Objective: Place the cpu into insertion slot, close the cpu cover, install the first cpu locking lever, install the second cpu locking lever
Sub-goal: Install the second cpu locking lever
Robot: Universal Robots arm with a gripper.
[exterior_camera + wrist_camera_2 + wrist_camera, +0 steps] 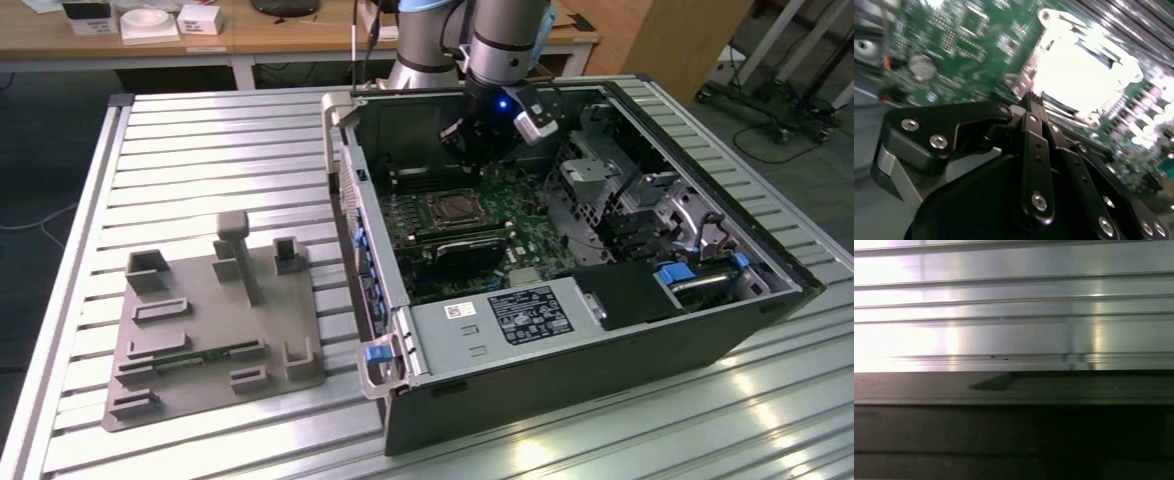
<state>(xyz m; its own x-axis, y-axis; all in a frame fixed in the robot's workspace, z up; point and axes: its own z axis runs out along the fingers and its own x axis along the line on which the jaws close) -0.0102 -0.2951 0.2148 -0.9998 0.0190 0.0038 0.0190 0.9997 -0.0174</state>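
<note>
Gripper (1029, 100) sits inside the open PC case (601, 350), low over the motherboard (969, 40) and just beside a corner of the cpu socket (454, 208). In the second wrist view the fingers look pressed together at the tips, w/ nothing visible between them. In the exterior view the cpu cover (454, 194) appears to lie flat on the socket. The grey square in its opening is prob. the cpu (455, 209), i.e. already in the slot. That is a judgement only, since glare washes out the socket centre in the second wrist view. Lever state cannot be told.

Risks, as judged:
- The closed tip is very near board components. A small lateral error could put it on the board or the cover edge instead of a lever, scraping or bending parts.
- If the cpu is not fully seated, pressure on the cover could damage the socket contacts.
- A thin lever could slip off the tip under load and spring back.
- The wrist is deep in the case, so clearance to the case wall and drive cage is tight and contact is possible on any sideways move.

The power supply box (527, 315) and the grey fixture tray (214, 320) on the slatted table (200, 150) are well apart from the work.
</note>
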